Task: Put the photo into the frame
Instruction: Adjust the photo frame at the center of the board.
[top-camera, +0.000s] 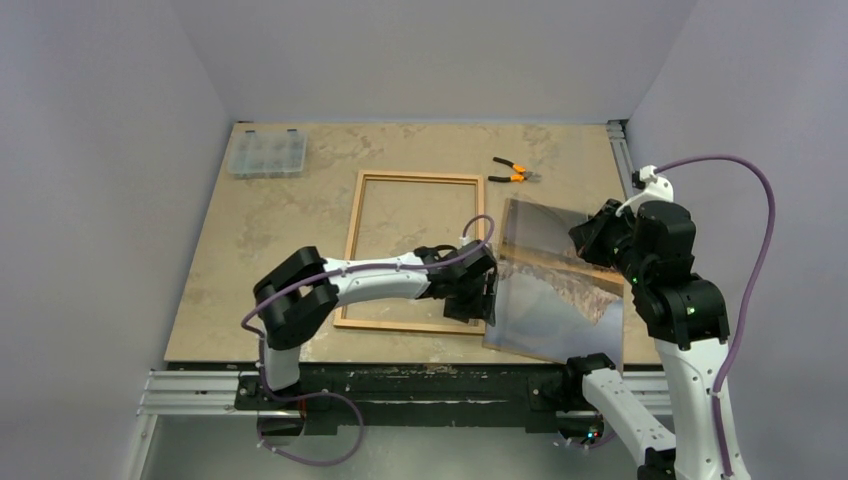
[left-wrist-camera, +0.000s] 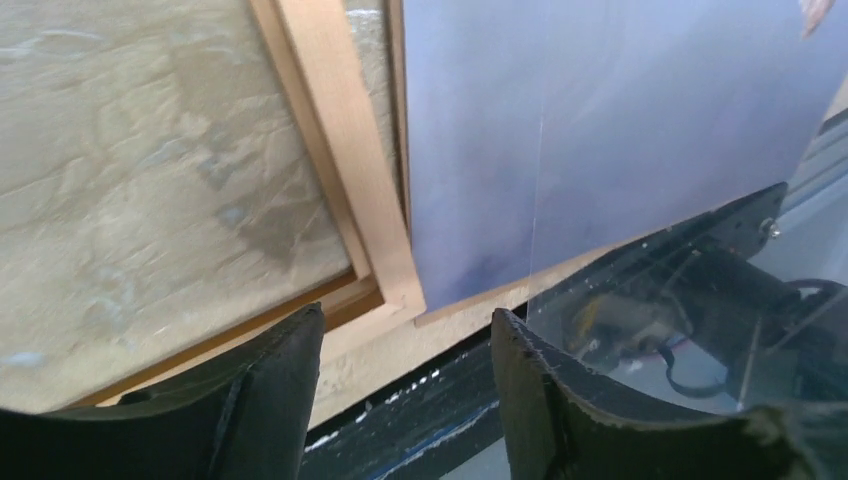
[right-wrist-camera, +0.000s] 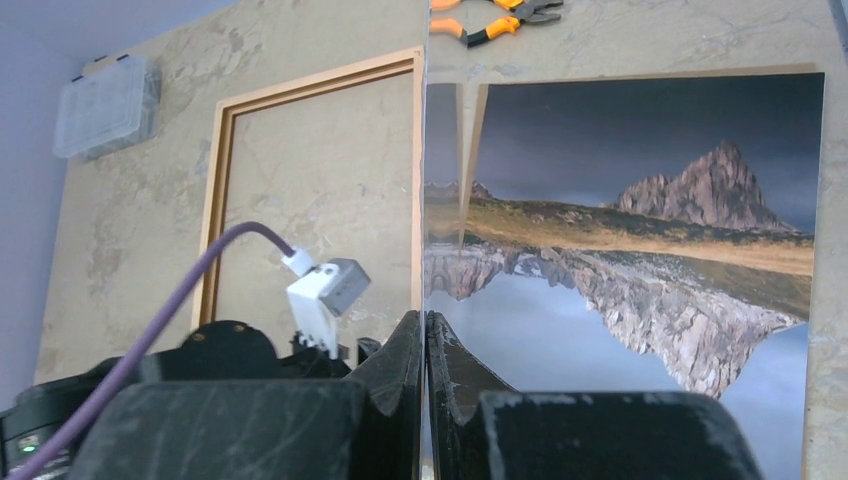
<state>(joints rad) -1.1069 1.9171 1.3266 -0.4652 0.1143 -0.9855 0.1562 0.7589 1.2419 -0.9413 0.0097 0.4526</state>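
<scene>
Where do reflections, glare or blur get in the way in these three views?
Right wrist: the photo is sharp, but the clear sheet mirrors a strip of it. Top external: even light, grey glare on the sheet. Left wrist: the frame looks slightly soft.

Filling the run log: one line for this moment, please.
left gripper open by frame corner | right gripper shut on clear pane | photo flat beside frame, not inserted

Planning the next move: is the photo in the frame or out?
Out. The frame shows only bare tabletop inside; the photo lies beside it, on its right.
</scene>
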